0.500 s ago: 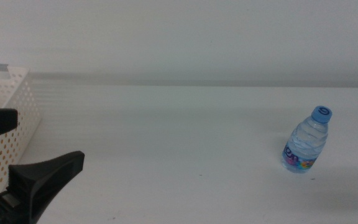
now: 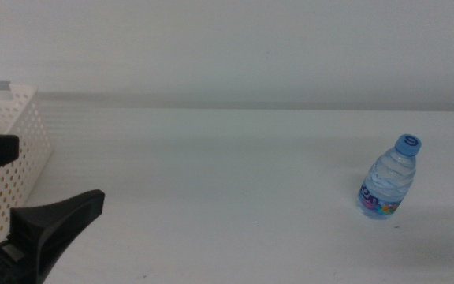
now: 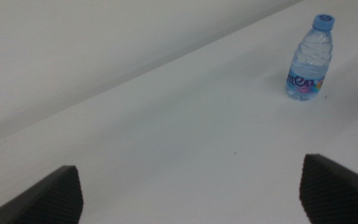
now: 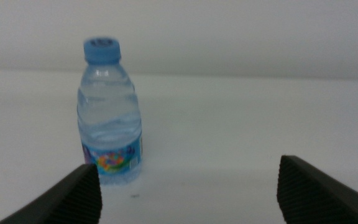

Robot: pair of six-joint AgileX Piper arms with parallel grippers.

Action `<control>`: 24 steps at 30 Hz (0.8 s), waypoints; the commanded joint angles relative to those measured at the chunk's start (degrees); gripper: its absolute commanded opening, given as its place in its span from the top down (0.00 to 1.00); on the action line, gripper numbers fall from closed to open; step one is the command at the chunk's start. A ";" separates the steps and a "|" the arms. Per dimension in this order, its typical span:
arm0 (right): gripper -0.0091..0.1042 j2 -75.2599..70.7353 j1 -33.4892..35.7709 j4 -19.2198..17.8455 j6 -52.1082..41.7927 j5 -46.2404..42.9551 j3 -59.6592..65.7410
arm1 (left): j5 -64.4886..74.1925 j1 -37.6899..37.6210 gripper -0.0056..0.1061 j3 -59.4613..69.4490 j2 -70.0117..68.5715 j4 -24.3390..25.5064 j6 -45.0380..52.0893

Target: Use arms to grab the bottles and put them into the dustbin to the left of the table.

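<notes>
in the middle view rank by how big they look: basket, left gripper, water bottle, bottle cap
1. basket, though cut off by the frame edge
2. left gripper, open; it sits near the camera, so its rank against the basket is unsure
3. water bottle
4. bottle cap

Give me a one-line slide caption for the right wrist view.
Open right gripper faces an upright water bottle with blue cap on the white table.

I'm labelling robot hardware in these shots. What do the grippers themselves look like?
The left gripper has two matte black, wedge-shaped jaws tapering to blunt tips. In the wrist views, both it and the right gripper show finely textured dark inner faces. No cables or markings are visible.
</notes>
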 commanded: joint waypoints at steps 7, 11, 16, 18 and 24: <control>0.25 13.69 -0.48 -1.06 -0.59 -11.51 2.51 | -1.06 -0.51 0.11 0.28 -0.14 0.19 -0.28; 0.25 21.04 -0.48 -3.42 -0.59 -19.63 2.51 | -1.06 -0.51 0.11 0.28 -0.14 0.19 -0.28; 0.25 30.64 -0.48 -3.55 -0.59 -29.50 2.51 | -1.06 -0.51 0.11 0.28 -0.14 0.19 -0.28; 0.25 34.28 -0.48 -3.55 -0.59 -33.04 2.51 | -1.06 -0.51 0.11 0.28 -0.14 0.19 -0.28; 0.25 43.32 -0.48 -3.55 -0.59 -44.01 2.51 | -1.06 -0.51 0.11 0.28 -0.14 0.19 -0.28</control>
